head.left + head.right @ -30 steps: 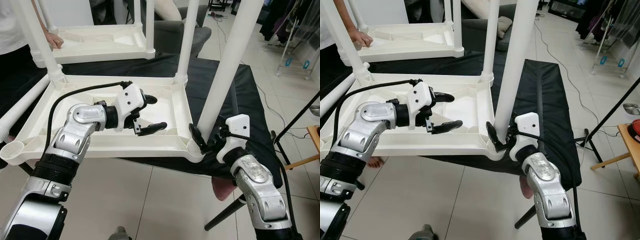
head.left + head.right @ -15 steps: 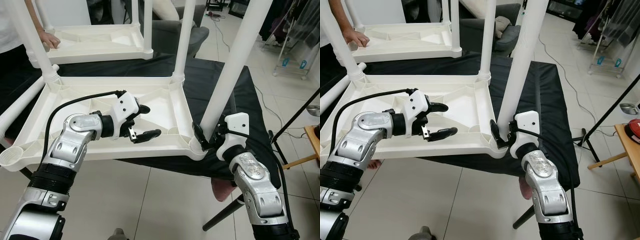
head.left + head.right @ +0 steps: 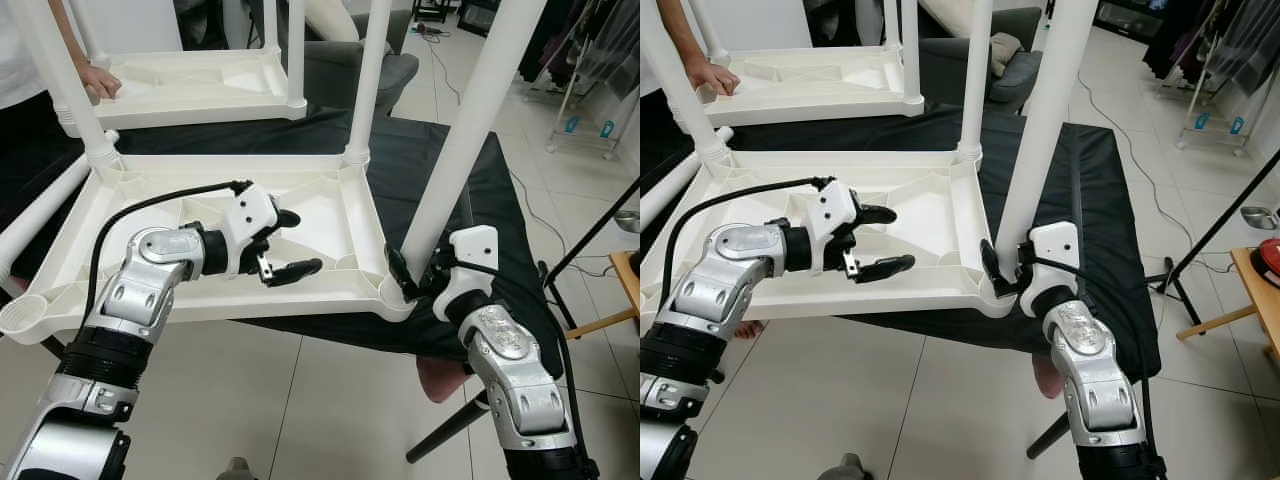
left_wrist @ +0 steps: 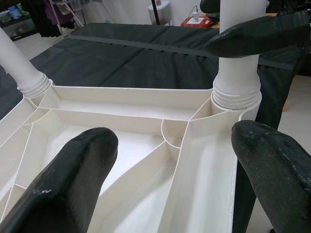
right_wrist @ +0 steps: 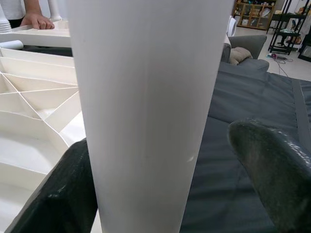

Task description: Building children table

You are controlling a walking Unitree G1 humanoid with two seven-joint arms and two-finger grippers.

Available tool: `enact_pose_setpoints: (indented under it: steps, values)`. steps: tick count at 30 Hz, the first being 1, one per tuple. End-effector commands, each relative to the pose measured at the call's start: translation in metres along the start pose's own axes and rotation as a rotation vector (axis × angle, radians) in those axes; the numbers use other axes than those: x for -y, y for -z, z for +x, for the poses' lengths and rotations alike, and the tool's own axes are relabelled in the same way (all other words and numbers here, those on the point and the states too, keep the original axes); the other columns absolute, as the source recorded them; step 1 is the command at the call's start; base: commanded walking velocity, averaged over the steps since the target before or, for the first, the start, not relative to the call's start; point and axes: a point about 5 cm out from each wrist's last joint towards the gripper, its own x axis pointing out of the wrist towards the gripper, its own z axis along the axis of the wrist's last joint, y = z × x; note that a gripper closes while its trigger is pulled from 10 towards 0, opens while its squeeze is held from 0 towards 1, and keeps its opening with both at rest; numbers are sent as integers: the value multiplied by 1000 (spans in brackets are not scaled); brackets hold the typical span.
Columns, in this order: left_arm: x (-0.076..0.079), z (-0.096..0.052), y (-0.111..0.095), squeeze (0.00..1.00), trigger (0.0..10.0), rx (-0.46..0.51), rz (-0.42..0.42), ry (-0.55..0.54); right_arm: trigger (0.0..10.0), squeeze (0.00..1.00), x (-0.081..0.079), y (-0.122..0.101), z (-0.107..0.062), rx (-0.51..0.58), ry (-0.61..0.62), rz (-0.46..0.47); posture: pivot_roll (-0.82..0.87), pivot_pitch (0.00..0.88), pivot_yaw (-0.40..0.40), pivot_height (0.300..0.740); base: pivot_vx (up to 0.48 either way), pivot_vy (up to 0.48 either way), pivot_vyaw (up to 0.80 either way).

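The right gripper (image 3: 412, 283) sat at the near right corner of the upturned white children's table top (image 3: 330, 215), its two black fingers set on either side of the base of the white leg (image 3: 455, 150) standing in that corner socket. In the right wrist view one finger (image 5: 51, 194) lay against the leg while the other (image 5: 274, 165) stood a little off it, so whether the leg was truly pinched could not be told. To the left, the left gripper (image 3: 288, 243) hovered over the ribbed underside of the table top with its fingers spread and holding nothing. The table top rested on a black cloth (image 3: 490, 190). Farther off, another leg (image 3: 367, 85) rose from the far right corner. Beyond it lay a second white table top (image 3: 200, 85), with a person's hand (image 3: 103, 82) on its left edge.
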Motion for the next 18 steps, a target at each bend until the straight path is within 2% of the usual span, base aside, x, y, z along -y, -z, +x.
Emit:
enact_pose_setpoints:
  steps: [1,18]
  values:
    - [-14,2,-8,0,10000,19,37,-214,10000,0,3,2,-2,-9,4,11,128,156,-14,740,0,0,0]
    - [-14,2,-8,0,10000,19,37,-214,10000,0,3,2,-2,-9,4,11,128,156,-14,740,0,0,0]
